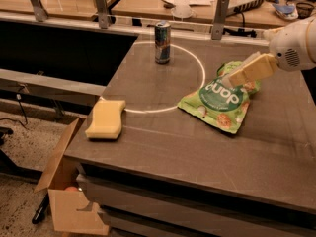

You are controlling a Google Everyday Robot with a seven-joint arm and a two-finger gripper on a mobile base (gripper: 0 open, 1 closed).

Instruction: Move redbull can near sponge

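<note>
The redbull can [162,42] stands upright at the far side of the dark table [173,142], on a white painted circle. The pale yellow sponge [105,119] lies flat near the table's front left corner, well apart from the can. My gripper [236,76] reaches in from the right on a white arm [295,44]. It hangs above the upper edge of a green snack bag, to the right of the can and some way from it. It holds nothing that I can see.
The green snack bag [219,100] lies right of centre on the table. A tan cardboard box [61,194] sits on the floor below the front left corner. Metal posts [100,5] and a rail run along the far edge, with a cluttered desk behind.
</note>
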